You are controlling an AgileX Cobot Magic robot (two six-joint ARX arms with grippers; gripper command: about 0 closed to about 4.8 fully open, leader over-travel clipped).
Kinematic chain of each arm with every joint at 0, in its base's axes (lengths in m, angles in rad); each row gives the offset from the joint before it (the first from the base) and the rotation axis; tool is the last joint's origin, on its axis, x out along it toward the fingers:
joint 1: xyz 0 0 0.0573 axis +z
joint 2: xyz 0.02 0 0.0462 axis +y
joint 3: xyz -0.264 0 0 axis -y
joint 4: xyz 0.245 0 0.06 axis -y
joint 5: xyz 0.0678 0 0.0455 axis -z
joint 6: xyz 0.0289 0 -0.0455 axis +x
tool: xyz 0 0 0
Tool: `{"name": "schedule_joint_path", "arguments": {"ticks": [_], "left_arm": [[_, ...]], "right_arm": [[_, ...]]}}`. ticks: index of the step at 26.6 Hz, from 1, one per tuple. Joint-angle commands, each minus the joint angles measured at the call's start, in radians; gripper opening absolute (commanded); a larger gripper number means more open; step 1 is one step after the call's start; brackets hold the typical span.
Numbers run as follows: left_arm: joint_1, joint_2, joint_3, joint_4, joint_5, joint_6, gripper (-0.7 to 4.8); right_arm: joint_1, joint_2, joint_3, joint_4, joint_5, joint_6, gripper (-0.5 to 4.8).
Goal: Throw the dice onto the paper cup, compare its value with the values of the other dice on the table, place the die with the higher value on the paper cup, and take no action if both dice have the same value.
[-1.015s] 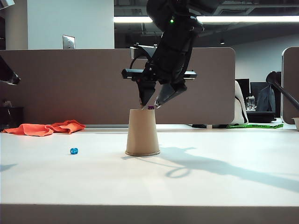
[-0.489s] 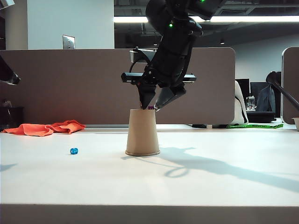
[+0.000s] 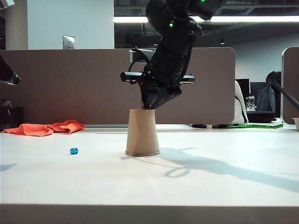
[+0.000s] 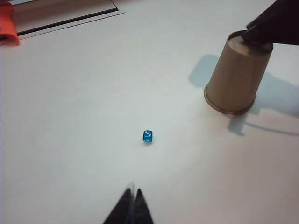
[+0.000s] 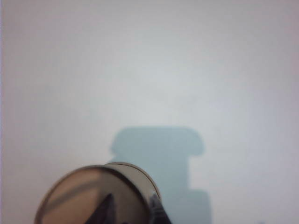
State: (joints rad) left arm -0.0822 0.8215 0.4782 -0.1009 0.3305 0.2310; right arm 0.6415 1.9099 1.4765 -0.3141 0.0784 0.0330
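The purple die sits atop the inverted paper cup, right gripper jaws pinching it; left gripper hovers with jaws together. Judged next: release it.

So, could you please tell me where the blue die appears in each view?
Exterior: blue die on the table, left of the inverted paper cup.
Left wrist: centre, beyond the shut left tool.
Right wrist: not in it.
Shared landmark: the paper cup.
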Motion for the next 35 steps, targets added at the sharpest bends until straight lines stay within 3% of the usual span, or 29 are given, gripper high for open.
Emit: {"name": "schedule_joint_path", "arguments": {"ticks": [1,3,23,24,28,35], "left_arm": [[0.0,-0.001,0.004,0.01,0.007,-0.003,-0.05],[0.0,-0.001,0.004,0.01,0.007,-0.003,-0.06],[0.001,-0.001,0.004,0.009,0.006,-0.003,-0.05],[0.001,-0.001,0.004,0.009,0.006,-0.003,-0.06],[0.001,-0.001,0.004,0.009,0.006,-0.003,-0.06],[0.0,-0.001,0.004,0.01,0.006,-0.003,-0.06]], "right_arm": [[0.0,-0.002,0.003,0.019,-0.003,0.001,1.01],[0.0,-0.002,0.003,0.026,-0.003,0.001,0.74],[-0.008,-0.033,0.03,0.068,-0.002,0.001,0.76],[-0.008,-0.033,0.03,0.05,-0.002,0.001,0.8],[-0.007,-0.032,0.03,0.0,-0.003,0.001,1.79],[-0.008,-0.018,0.029,-0.001,-0.019,0.001,1.8]]}}
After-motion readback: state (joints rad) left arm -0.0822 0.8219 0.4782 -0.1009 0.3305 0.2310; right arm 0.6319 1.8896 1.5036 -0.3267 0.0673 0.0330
